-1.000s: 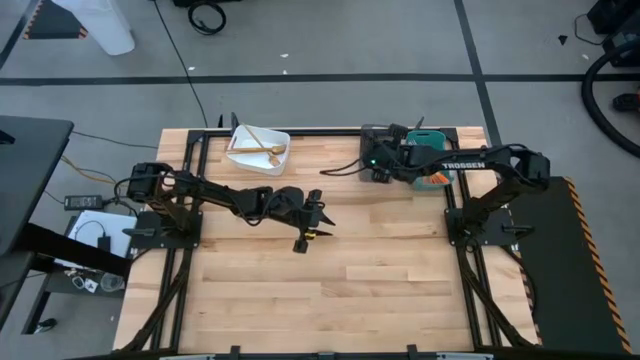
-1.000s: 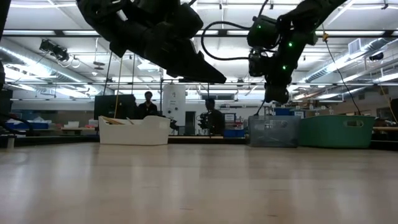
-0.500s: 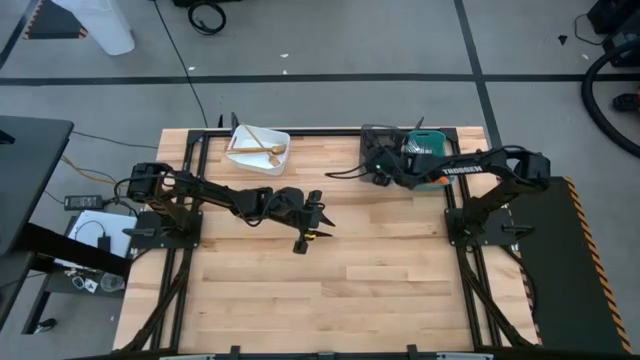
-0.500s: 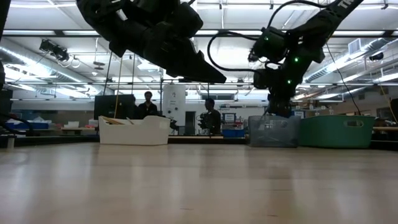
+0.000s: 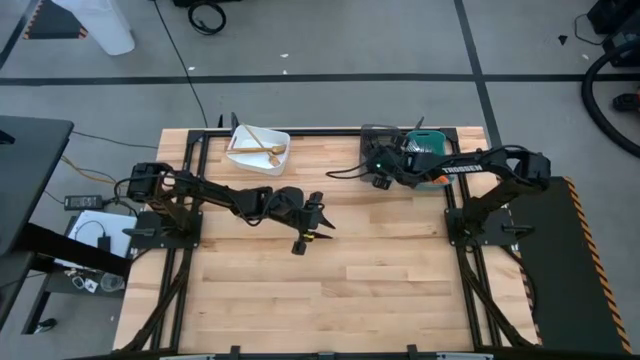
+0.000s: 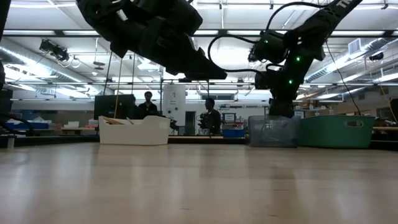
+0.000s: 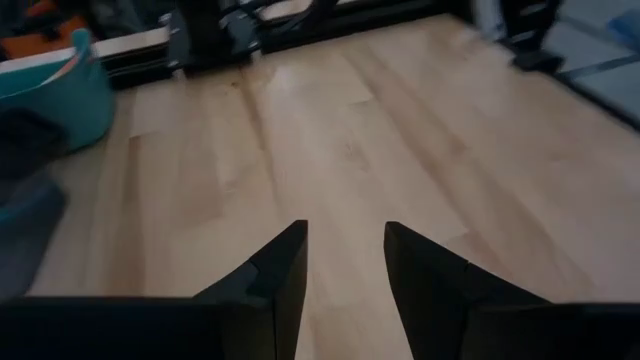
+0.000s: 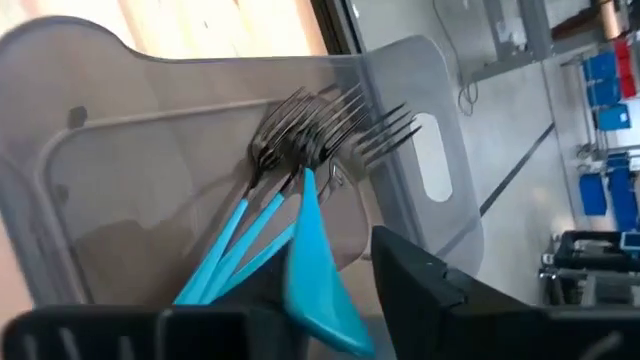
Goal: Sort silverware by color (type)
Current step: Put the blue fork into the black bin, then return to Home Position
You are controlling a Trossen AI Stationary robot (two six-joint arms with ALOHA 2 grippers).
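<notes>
Several blue-handled forks with metal tines (image 8: 300, 140) lie in the grey bin (image 8: 100, 160), which also shows in the high view (image 5: 372, 135). My right gripper (image 8: 330, 300) hangs over this bin, fingers apart. One more blue handle (image 8: 312, 270) stands between its fingers, with a gap to one of them. My left gripper (image 7: 345, 265) is open and empty above the bare table middle (image 5: 312, 222). Gold utensils (image 5: 262, 148) lie in the white bin (image 5: 240, 158). My right gripper has the blue handle's wide end (image 8: 315, 290) between its fingers, pointing down into the grey bin. I cannot tell whether either finger touches it. The fork's tines rest among the other forks against the bin's wall.
The teal bin (image 5: 428, 150) stands beside the grey one at the far right, with something orange (image 5: 436, 181) at its near side. The three bins show along the table's far edge in the low view (image 6: 273, 130). People stand in the room behind.
My right gripper has gone down toward the grey bin.
</notes>
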